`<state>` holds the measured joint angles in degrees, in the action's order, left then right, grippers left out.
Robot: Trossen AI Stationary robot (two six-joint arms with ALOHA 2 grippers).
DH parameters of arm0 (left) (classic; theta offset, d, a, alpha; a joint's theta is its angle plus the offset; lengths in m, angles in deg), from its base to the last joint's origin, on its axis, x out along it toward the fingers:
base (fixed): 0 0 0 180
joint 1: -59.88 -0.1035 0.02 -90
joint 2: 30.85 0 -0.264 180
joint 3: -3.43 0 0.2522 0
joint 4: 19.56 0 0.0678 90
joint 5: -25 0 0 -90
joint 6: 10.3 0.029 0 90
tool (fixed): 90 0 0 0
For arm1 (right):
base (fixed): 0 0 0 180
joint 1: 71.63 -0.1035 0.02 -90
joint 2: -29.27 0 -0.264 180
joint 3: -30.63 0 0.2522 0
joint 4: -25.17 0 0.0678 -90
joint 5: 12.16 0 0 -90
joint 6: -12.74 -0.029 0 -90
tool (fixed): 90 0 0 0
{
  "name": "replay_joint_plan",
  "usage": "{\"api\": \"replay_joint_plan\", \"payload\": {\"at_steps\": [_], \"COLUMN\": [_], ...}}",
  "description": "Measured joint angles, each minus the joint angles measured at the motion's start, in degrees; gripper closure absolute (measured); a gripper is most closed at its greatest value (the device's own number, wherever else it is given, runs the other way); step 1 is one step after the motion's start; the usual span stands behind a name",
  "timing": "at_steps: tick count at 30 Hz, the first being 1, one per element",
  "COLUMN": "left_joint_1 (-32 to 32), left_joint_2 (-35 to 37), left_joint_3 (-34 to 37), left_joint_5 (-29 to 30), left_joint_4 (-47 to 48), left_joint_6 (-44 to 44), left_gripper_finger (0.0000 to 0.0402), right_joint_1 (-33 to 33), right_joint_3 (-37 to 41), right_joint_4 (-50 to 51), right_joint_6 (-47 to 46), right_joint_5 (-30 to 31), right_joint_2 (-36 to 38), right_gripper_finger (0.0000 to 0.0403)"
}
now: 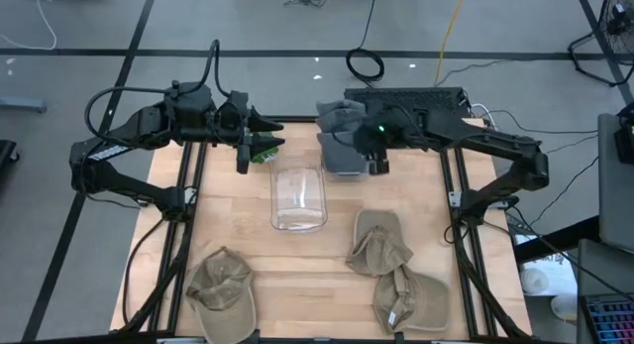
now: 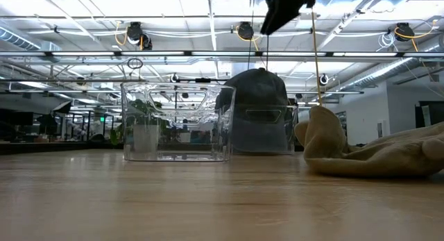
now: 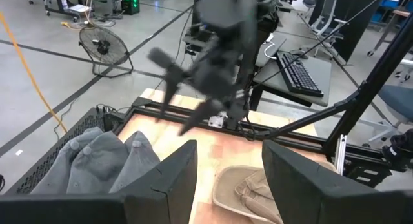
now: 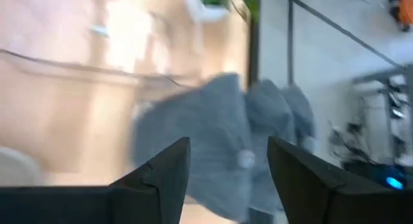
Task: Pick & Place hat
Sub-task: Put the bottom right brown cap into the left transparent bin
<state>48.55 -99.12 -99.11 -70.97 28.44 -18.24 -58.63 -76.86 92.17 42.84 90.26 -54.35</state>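
One grey hat (image 1: pixel 342 136) half hidden beneath right end effector (image 1: pixel 377 167)

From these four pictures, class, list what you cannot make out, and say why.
- Grey hat: right wrist view is motion-blurred, so its detail is lost.
- Right claw: fingertip gap too small in the high view.
- Front khaki hat: picture edge cuts it off, high view.
- Plant: clear bin smears it, low view.

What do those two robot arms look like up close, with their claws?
Both arms are dark, jointed and slim. The left arm carries a looping black cable; the right arm shows a small green light near its wrist. Each claw, left and right, has two flat, angular black fingers.
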Motion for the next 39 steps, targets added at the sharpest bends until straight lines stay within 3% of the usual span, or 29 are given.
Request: {"api": "replay_joint_plan", "payload": {"at_steps": [5,14,25,35,39], "left_joint_1": [0.0,0.0,0.0,0.0,0.0], "left_joint_2": [0.0,0.0,0.0,0.0,0.0], "left_joint_3": [0.0,0.0,0.0,0.0,0.0], "left_joint_5": [0.0,0.0,0.0,-0.5,-0.5], "left_joint_4": [0.0,0.2,0.3,0.3,0.3], "left_joint_6": [0.1,1.4,-0.3,-7.5,-10.8], "left_gripper_finger": [0.022,0.022,0.022,0.022,0.022], "right_joint_1": [-5.0,-13.9,-24.3,-33.8,-36.6], "right_joint_3": [0.0,0.0,0.0,-0.1,-1.5], "right_joint_4": [0.0,-0.1,1.1,4.8,7.0], "right_joint_6": [-9.0,-23.4,-44.1,-52.3,-55.0], "right_joint_5": [-3.6,4.3,3.6,0.7,-3.0], "right_joint_2": [3.1,4.5,4.5,4.5,4.4], "right_gripper_finger": [0.0219,0.0206,0.0183,0.0183,0.0183]}}
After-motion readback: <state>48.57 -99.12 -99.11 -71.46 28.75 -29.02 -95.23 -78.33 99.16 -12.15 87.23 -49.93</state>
